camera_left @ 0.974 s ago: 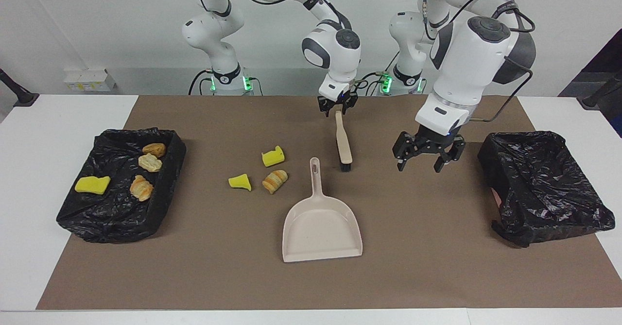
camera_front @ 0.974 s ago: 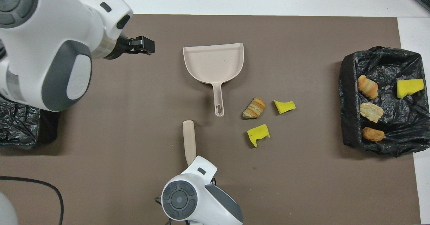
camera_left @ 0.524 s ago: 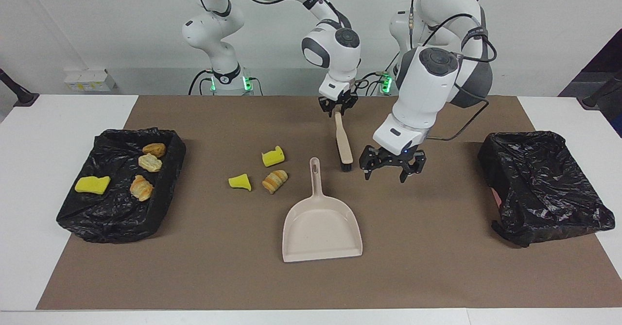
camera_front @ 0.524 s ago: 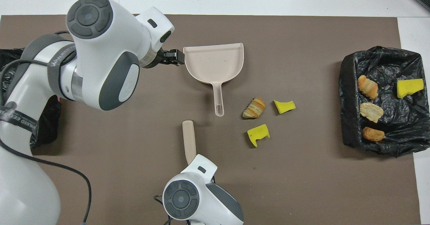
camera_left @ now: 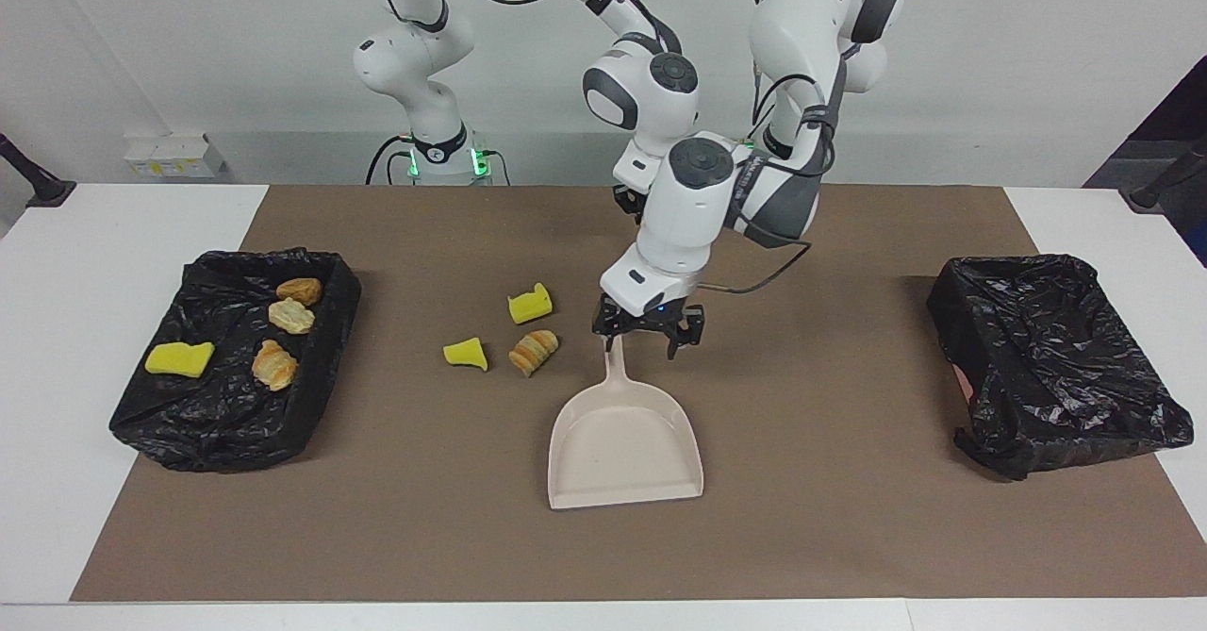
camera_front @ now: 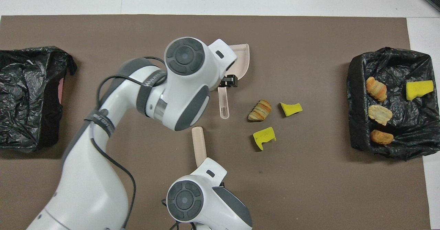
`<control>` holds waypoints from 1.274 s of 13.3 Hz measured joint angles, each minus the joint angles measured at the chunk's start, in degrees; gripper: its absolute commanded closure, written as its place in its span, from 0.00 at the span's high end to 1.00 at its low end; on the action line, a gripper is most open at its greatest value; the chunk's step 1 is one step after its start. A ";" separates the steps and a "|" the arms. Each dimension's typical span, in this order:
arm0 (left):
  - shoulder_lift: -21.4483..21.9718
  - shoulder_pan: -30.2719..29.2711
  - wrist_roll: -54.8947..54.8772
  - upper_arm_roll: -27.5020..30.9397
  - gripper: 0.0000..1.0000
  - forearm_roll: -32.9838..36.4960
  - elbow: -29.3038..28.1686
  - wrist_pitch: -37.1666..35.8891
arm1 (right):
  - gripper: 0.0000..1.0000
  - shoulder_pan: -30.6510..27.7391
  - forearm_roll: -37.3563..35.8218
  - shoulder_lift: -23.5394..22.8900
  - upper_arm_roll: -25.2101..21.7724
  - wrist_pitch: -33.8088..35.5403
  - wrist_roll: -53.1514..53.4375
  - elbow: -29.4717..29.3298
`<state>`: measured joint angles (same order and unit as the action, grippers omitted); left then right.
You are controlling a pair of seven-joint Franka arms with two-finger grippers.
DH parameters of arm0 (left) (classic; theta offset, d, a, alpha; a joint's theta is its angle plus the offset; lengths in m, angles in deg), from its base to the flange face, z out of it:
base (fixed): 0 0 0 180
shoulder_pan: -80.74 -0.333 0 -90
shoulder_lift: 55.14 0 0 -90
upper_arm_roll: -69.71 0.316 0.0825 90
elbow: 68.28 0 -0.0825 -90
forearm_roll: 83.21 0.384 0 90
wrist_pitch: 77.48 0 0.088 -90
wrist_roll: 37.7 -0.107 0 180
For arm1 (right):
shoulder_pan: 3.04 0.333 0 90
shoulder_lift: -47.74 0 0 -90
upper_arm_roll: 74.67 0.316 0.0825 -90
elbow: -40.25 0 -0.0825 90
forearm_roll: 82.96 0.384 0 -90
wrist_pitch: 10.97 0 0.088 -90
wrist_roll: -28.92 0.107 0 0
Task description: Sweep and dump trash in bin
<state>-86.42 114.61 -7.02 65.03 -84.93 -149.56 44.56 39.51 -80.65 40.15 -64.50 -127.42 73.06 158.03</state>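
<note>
Facing view: left claw (camera_left: 649,331) spread over the dustpan (camera_left: 625,447) handle; left wrist hides the right claw and most of the brush. Trash: three bits (camera_left: 509,331) on the brown mat (camera_left: 849,480) of the white desk (camera_left: 57,263), four in the black-lined bin (camera_left: 226,367) at the right arm's end. White wall.

Overhead view: left arm covers the pan; brush handle (camera_front: 198,145) shows, right claw pressed shut on it beneath its wrist.

Matt brown mat (camera_left: 849,518) covers the table, paper-like and faintly grainy. The dustpan (camera_left: 622,452) looks like smooth beige plastic with a dull sheen, and the brush handle (camera_front: 198,144) matches it. Crinkled, glossy black plastic film lines both bins (camera_left: 1056,357) (camera_left: 226,423). Yellow trash bits (camera_left: 466,353) look spongy and matt; the pastry piece (camera_left: 534,350) has a flaky crust. The arm shells (camera_front: 185,85) gleam, glossy white plastic.
</note>
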 measured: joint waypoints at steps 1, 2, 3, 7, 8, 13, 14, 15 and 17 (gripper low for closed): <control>-1.71 1.62 1.73 0.07 1.00 0.13 -0.07 1.08 | 0.00 -0.26 0.00 1.88 -0.01 3.07 0.13 0.04; -2.70 2.32 2.33 0.12 1.00 0.15 -0.14 1.15 | 0.00 -0.77 0.00 3.78 -0.02 5.86 0.20 0.14; -3.14 2.44 2.44 0.21 1.00 0.15 -0.28 1.12 | 0.00 -1.52 0.01 5.81 -0.05 8.69 0.20 0.43; -3.10 2.41 2.43 0.66 0.62 0.78 -0.96 -0.37 | 0.00 -3.12 0.01 11.81 -0.12 11.40 0.20 5.95; -3.03 2.43 2.42 0.61 0.24 1.06 -0.97 -0.79 | 0.00 -3.12 0.02 13.06 -0.08 11.06 0.20 8.08; -1.93 2.41 2.35 0.83 0.00 1.92 -0.96 -2.56 | 0.00 -6.36 0.02 19.04 -0.16 10.70 0.20 13.91; -1.74 2.39 2.05 0.88 0.00 2.85 -0.95 -2.63 | 0.00 -8.41 0.02 19.61 -0.19 10.70 0.20 14.17; -1.66 2.35 0.94 0.94 0.00 3.75 -0.96 -2.63 | 0.00 -10.90 -0.03 19.89 -0.26 10.70 0.19 14.29; -1.40 2.00 -6.30 1.29 0.00 4.48 -0.94 -2.61 | 0.00 -16.49 -0.42 19.92 -0.39 10.70 -2.59 14.30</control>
<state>-87.82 116.60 -13.33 66.32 -80.45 -150.50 41.95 23.02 -81.07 60.07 -64.89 -116.73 70.47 172.33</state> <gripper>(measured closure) 0.678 0.740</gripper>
